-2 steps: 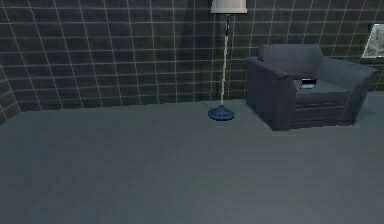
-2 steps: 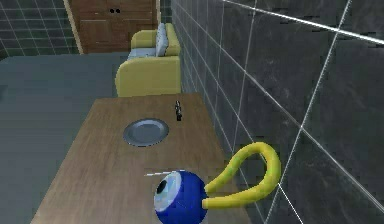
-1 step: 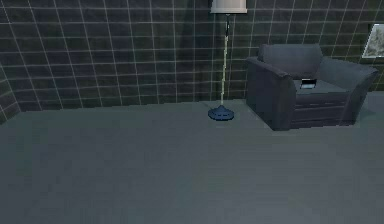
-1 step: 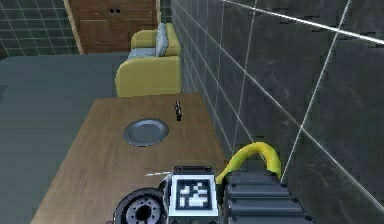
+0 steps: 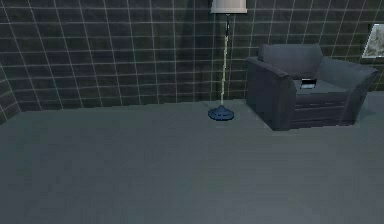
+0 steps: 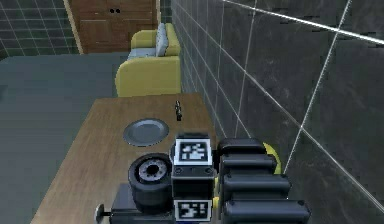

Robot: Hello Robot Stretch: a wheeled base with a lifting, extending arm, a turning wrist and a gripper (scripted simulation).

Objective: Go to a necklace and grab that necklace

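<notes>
In the arm side view a wooden counter (image 6: pixel 95 150) runs along a dark tiled wall (image 6: pixel 290 90). A round grey plate (image 6: pixel 147 130) lies flat near the middle of the counter. Past the plate, close to the counter's far edge and toward the corner by the wall, stands a small dark thing (image 6: pixel 179 107). It is apart from the plate and too small to tell whether it is the necklace.

The arm (image 6: pixel 250 180) shows as a dark bar over the counter's near end, with two white squares bearing black marks at its tip. Left of them sits the pincer (image 6: pixel 118 210), low over the near part of the counter and well short of the small dark thing. I cannot tell whether its fingers are spread or pressed together, nor whether it holds anything, since the counter top lies right behind it.

Beyond the counter's far edge stands a yellow armchair (image 6: pixel 148 68) with a pale blue cushion (image 6: pixel 162 40), and behind it a wooden double door.

The forward view shows grey floor (image 5: pixel 130 170) and a tiled wall. A floor lamp (image 5: pixel 224 60) with a blue base stands against that wall. Just beside it is a dark grey armchair (image 5: pixel 300 95) with a small pale object (image 5: pixel 309 84) on its seat.
</notes>
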